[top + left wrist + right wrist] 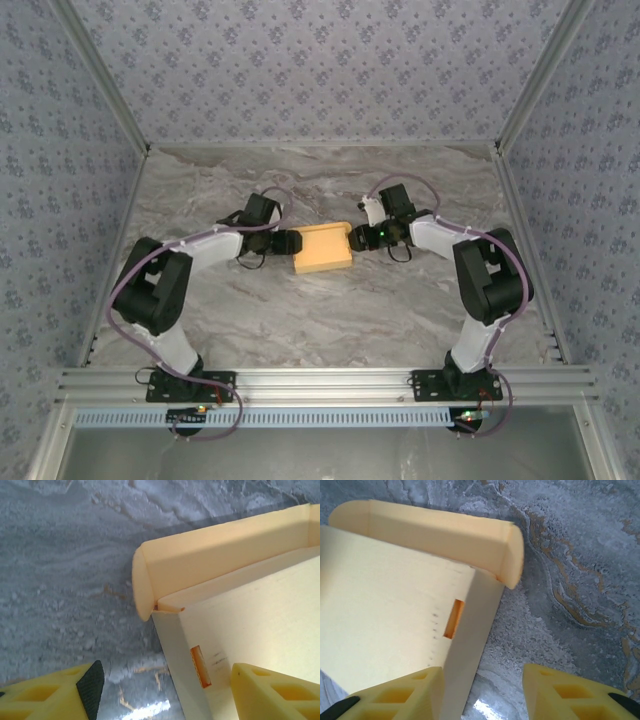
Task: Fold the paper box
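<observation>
The tan-yellow paper box (323,247) lies flat on the marble table between both arms, a long flap raised along its far side. My left gripper (295,243) is at the box's left end. In the left wrist view the box (260,605) has its end wall between my open left gripper (167,680) jaws, the black-padded finger (92,687) well off the wall. My right gripper (352,238) is at the right end. In the right wrist view the box (385,595) has its end wall inside my open right gripper (482,672), one finger (400,695) over the box top.
The marble table (300,320) is walled in by patterned panels (60,120) at the back and sides. An aluminium rail (330,385) carrying both arm bases runs along the near edge.
</observation>
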